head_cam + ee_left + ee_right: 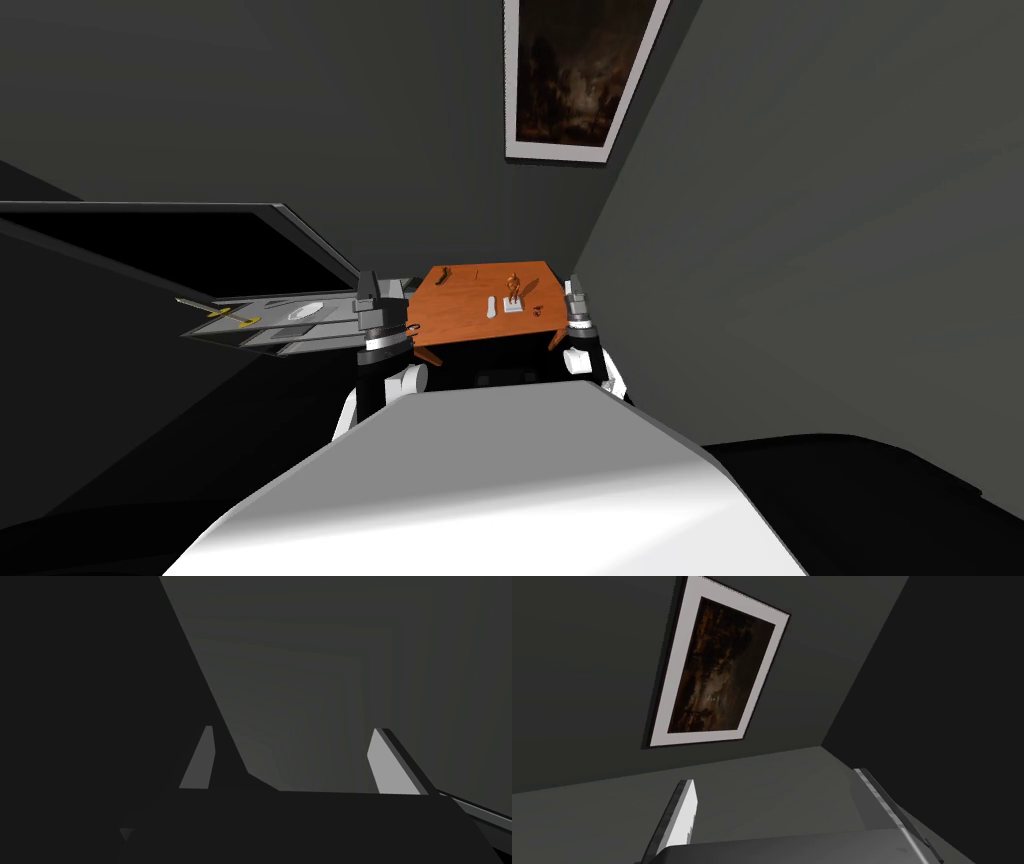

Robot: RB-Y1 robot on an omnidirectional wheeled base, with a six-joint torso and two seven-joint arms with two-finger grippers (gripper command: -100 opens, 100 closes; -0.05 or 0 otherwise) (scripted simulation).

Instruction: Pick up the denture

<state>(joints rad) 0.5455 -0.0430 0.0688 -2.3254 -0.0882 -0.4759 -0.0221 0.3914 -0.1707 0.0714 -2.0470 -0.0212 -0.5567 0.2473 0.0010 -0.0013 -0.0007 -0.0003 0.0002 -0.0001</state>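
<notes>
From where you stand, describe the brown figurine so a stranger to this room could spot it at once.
Below the framed picture near the corner stands a small orange-brown table. Near its middle the figurine rises from a white base, beside a flat white strip. It is the only upright thing there; the rest lie flat.

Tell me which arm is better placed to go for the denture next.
Right, probably. The small reddish piece that I take for the denture lies near the right edge of the table, close to the open right claw; the open left claw is at the opposite side.
</notes>
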